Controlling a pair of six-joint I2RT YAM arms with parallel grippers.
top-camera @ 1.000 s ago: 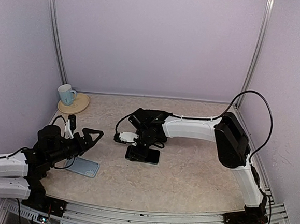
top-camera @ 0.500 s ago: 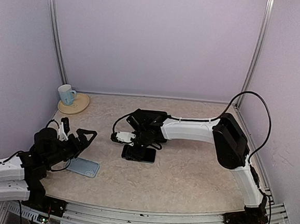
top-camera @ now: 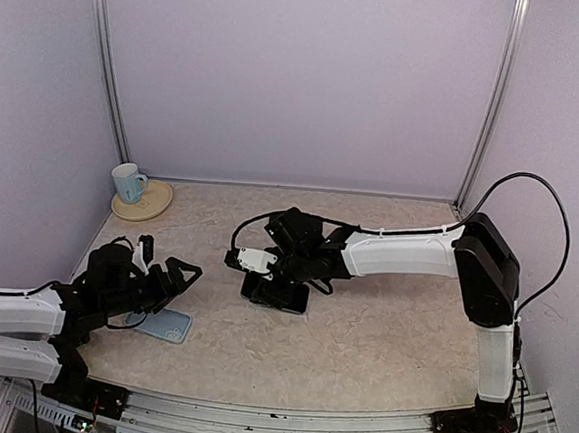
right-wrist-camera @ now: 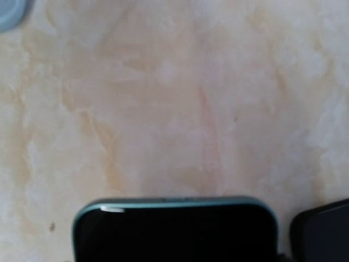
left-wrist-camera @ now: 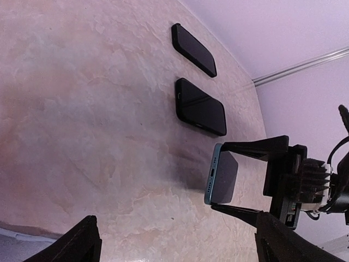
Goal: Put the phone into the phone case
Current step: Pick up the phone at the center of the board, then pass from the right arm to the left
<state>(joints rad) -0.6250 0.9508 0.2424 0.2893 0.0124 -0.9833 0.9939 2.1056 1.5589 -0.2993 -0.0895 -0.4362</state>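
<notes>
The phone [left-wrist-camera: 221, 176], teal-edged with a dark screen, is held tilted, screen up, just above the table, with my right gripper [left-wrist-camera: 219, 174] shut on its two sides. Its top end fills the bottom of the right wrist view [right-wrist-camera: 174, 229]. In the top view the right gripper [top-camera: 255, 267] hangs mid-table. The light-blue phone case [top-camera: 166, 324] lies flat at the front left; a corner of the case [right-wrist-camera: 8, 11] also shows from the right wrist. My left gripper [top-camera: 171, 259] hovers just behind the case, open and holding nothing.
Two black phone-shaped slabs lie flat beyond the held phone, one nearer [left-wrist-camera: 200, 106] and one farther [left-wrist-camera: 193, 42]; a dark slab [top-camera: 275, 294] lies under the right gripper. A pale mug [top-camera: 129, 181] stands on a round coaster [top-camera: 145, 203] at the back left.
The right arm's elbow has swung to the right and its gripper has risen slightly with the phone. The left arm has come down slightly, still open.
</notes>
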